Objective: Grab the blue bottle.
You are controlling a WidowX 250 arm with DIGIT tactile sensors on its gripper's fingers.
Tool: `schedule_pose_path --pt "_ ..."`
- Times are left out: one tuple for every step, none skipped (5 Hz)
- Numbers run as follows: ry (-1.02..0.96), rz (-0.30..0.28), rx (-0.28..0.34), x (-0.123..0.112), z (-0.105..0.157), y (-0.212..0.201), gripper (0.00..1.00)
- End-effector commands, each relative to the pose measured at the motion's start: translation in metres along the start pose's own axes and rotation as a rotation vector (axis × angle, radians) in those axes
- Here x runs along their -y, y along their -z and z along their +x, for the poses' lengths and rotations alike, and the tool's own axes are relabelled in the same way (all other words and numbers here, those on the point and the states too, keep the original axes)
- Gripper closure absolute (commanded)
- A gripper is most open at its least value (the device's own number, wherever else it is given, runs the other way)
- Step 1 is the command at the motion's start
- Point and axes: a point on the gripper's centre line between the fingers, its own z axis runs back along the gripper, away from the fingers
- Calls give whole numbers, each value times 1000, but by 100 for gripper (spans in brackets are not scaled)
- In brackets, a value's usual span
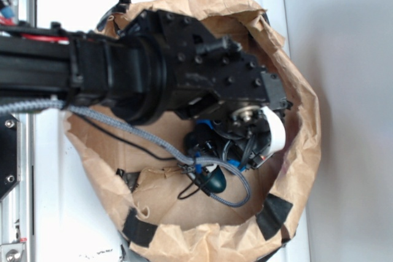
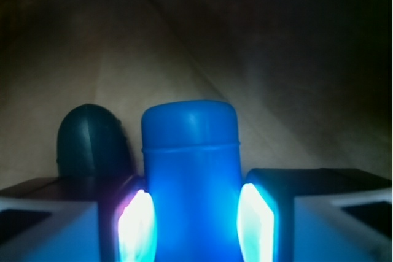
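In the wrist view the blue bottle [image 2: 189, 145] stands right between my fingers, its rounded end pointing away from the camera. My gripper [image 2: 195, 213] is shut on it, and the glowing pads [image 2: 136, 225] press against both of its sides. A dark green toy [image 2: 92, 142] lies just to the left of the bottle, touching it or nearly so. In the exterior view the gripper [image 1: 245, 145] reaches down into a brown paper bag [image 1: 295, 151]. There the arm hides most of the bottle and only a bit of blue [image 1: 206, 126] shows. The green toy [image 1: 215, 181] lies near the front.
The bag's crumpled walls rise close around the gripper, with black tape patches [image 1: 273, 213] on the rim. A grey braided cable [image 1: 141, 133] loops from the arm into the bag. The bag sits on a white surface [image 1: 73, 213].
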Motion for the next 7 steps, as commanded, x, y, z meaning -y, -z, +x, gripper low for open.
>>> schedule_pose_path --pt "-45 78 28 -14 -3 -48 0" --pt "-57 67 8 -29 -16 -57 0" --pt "-95 94 4 -39 -21 -61 0" --pt "-92 111 0 -46 -21 -54 0" --pt "-63 133 -28 -35 -22 -40 0" --pt "-31 128 -35 -19 -18 -28 0" --pt "-21 120 -57 -9 -10 -13 0"
